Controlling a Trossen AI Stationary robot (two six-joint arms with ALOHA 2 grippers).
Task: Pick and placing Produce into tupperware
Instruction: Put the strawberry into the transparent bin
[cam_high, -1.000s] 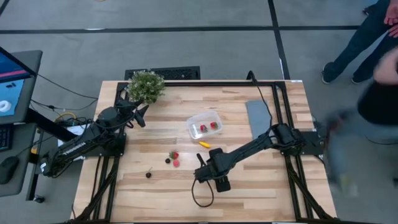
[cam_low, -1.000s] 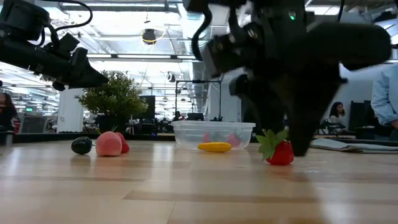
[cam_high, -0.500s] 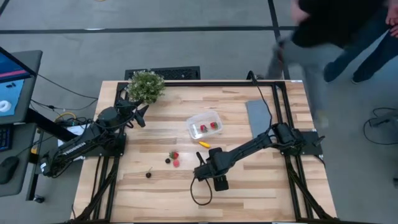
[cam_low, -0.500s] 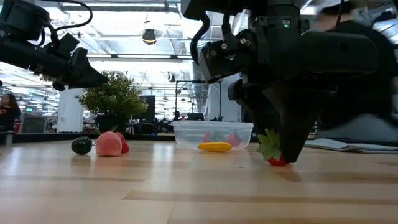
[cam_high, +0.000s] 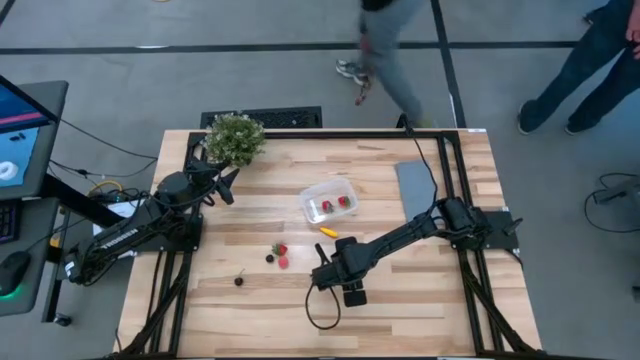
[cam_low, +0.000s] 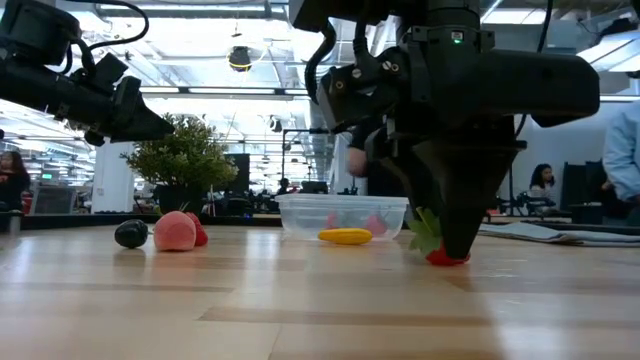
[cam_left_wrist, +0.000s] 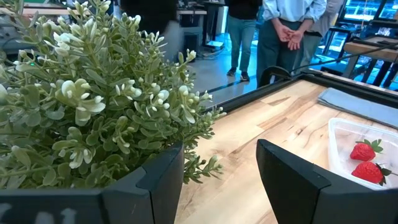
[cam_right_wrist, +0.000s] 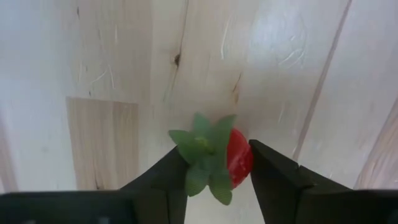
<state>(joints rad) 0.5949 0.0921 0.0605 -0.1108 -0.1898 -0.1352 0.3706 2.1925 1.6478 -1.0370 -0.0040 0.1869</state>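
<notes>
I work at a pale wooden table (cam_high: 420, 300) of long planks, set on a grey floor; one person (cam_high: 385, 50) walks past the far edge and another (cam_high: 585, 60) stands off the far right corner. Level across the table, the room behind is a bright hall with desks and ceiling lights.

On my left, my left gripper (cam_high: 228, 187) hangs in the air just beside the bushy potted plant (cam_high: 235, 138) at the far left corner, its fingers apart and holding nothing.

Toward the middle, a dark berry (cam_high: 239, 281) lies alone near the front. Farther in, another dark berry (cam_high: 269, 258), a red strawberry (cam_high: 282, 249) and a pink piece (cam_high: 283, 263) lie close together. The clear tupperware (cam_high: 329, 201) sits beyond them, a see-through tub with rounded corners, and two red strawberries with green tops (cam_high: 335, 204) lie inside it. A yellow-orange piece (cam_high: 328, 231) lies on the wood just in front of the tub.

My right gripper (cam_low: 447, 250) is down at the table in the front middle, and its fingers (cam_right_wrist: 273, 171) press on either side of a strawberry (cam_right_wrist: 235, 158) that rests on the wood, its green leafy top (cam_right_wrist: 202, 155) spread wide. This fruit is well apart from the tub.

A flat grey slab (cam_high: 416, 185) lies at the far right.
</notes>
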